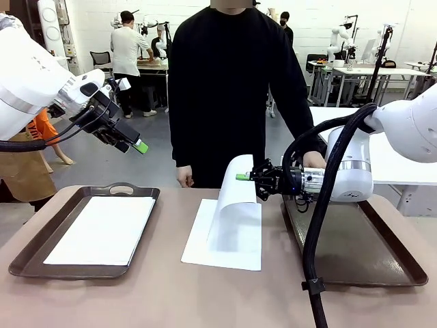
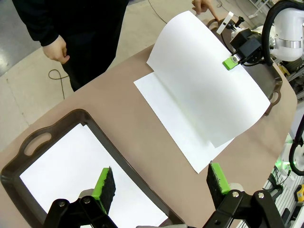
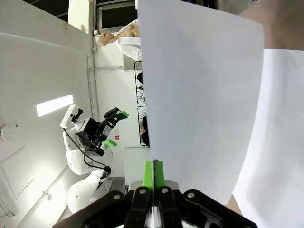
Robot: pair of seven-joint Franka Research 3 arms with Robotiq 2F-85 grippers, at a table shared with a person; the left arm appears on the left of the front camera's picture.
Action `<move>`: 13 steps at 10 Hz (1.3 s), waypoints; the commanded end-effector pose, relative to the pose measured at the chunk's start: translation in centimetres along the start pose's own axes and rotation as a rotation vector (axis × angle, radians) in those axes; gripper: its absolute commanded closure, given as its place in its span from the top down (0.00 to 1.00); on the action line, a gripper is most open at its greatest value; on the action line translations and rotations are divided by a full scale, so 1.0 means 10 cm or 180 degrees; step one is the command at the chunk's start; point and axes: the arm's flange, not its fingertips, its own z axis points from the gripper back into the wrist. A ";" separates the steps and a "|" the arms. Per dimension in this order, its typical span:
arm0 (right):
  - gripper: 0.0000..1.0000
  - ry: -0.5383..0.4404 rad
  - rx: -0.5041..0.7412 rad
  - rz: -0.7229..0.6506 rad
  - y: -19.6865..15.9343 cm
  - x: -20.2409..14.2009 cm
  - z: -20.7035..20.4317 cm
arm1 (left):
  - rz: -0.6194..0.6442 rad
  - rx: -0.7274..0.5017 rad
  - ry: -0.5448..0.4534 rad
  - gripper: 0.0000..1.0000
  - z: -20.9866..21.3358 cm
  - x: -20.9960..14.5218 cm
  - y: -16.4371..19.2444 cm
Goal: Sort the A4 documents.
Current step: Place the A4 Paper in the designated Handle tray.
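Since one white sheet [image 1: 102, 229] already lies flat on the floor of the left tray [image 1: 27, 263], that side of the sorting looks done in part, though I cannot tell whether more than one page is stacked there. Above that tray hangs the left gripper [image 2: 160, 173], its green pads spread wide with nothing between them, well clear of the paper. On the bare table [image 1: 164, 294] between the two trays rests a flat sheet [image 1: 201, 249], touching neither tray. Over its right half rises the lifted sheet [image 1: 235, 201], curling upward while its lower edge trails on the flat one. The right gripper [image 1: 244, 177] is pinched tight on the right edge of this page, the paper caught between its closed pads. Further right, the right tray [image 1: 382, 263] shows a dark floor with no paper that I can see, though the arm covers part of it. A person [image 1: 232, 82] stands at the far side, one hand [image 1: 313, 160] near that tray's far rim, behind the gripper. By my judgement the task is about midway: one page is delivered and one is in the grip, probably bound for the right tray. The flat sheet on the table, and anything hidden beneath it, is yet to be sorted.
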 end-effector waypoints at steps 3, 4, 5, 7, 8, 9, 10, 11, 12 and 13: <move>0.00 -0.0005 -0.0007 0.0002 0.00 0.00 0.00 | 0.0003 0.0022 -0.0023 1.00 0.01 0.00 0.01; 0.00 -0.0005 -0.0007 0.0002 0.00 0.00 0.00 | 0.0003 0.0022 -0.0023 1.00 0.01 0.00 0.01; 0.00 -0.0005 -0.0007 0.0002 0.00 0.00 0.00 | 0.0003 0.0022 -0.0023 1.00 0.01 0.00 0.01; 0.01 0.0000 0.0000 0.0000 0.00 0.00 0.00 | 0.0003 0.0022 -0.0023 1.00 0.01 0.00 0.01; 0.01 0.0086 0.0006 0.0137 0.09 -0.05 0.21 | 0.0003 0.0022 -0.0023 1.00 0.01 0.00 0.01; 0.01 0.0166 -0.0045 0.0236 0.16 -0.09 0.42 | 0.0003 0.0022 -0.0023 1.00 0.01 0.00 0.01; 0.01 0.0227 -0.0153 0.0339 0.23 -0.11 0.60 | 0.0003 0.0022 -0.0023 1.00 0.01 0.00 0.01; 0.01 0.0300 -0.0181 0.0411 0.30 -0.12 0.76 | 0.0003 0.0022 -0.0023 1.00 0.01 0.00 0.01; 0.01 0.0390 -0.0170 0.0435 0.35 -0.15 0.92 | 0.0003 0.0022 -0.0023 1.00 0.01 0.00 0.01; 0.01 0.0498 -0.0105 0.0416 0.36 -0.17 1.04 | 0.0003 0.0022 -0.0023 1.00 0.01 0.00 0.01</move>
